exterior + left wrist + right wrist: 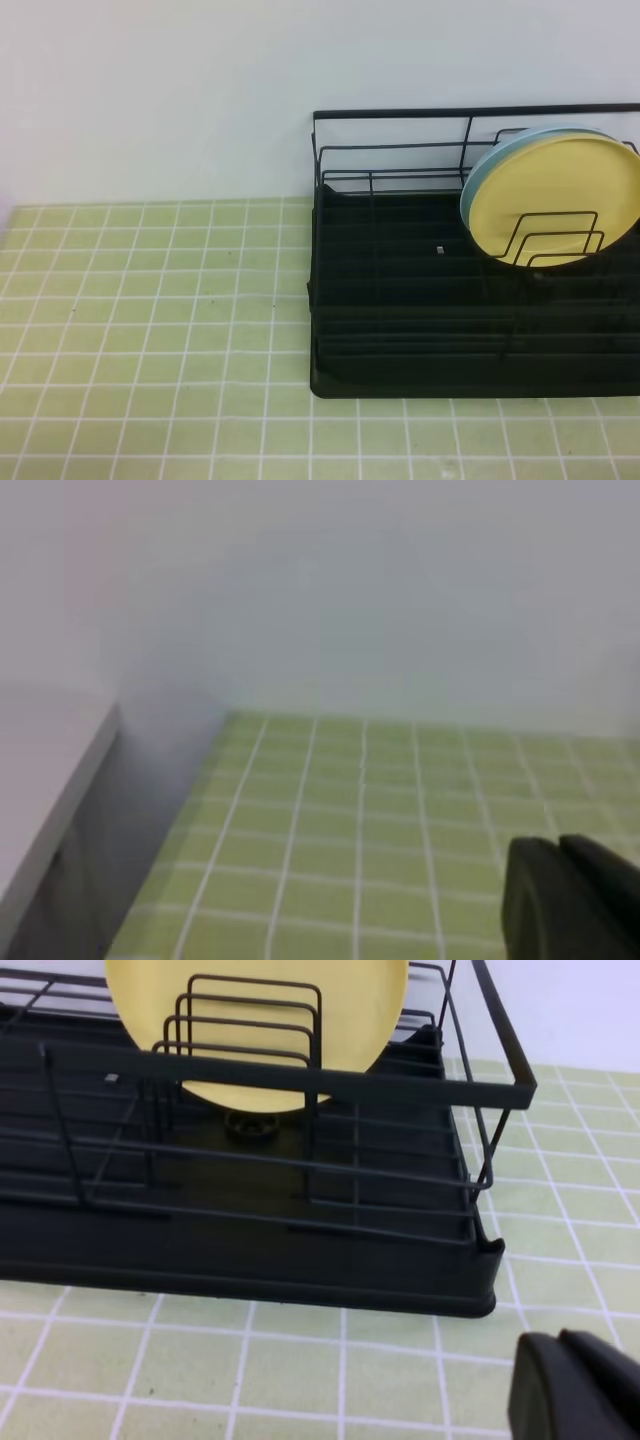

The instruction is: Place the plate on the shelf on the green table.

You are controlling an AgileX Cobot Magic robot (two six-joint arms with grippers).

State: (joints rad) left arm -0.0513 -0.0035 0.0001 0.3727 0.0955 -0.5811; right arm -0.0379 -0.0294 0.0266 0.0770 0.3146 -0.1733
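The pale-yellow plate [553,203] stands upright on edge in the black wire shelf [400,330], leaning among the bent-wire dividers [553,240] at its right end. The right wrist view shows the plate [255,1030] behind those dividers inside the shelf [250,1260]. The shelf rests on the green table [150,320]. Neither gripper appears in the exterior high view. My left gripper [556,848] is shut and empty over bare tiles, far from the shelf. My right gripper [560,1342] is shut and empty, low in front of the shelf's near corner.
A light-blue plate [490,160] stands just behind the yellow one in the shelf. A white wall [200,90] backs the table. In the left wrist view a grey ledge [50,790] borders the tiles [350,820] on the left.
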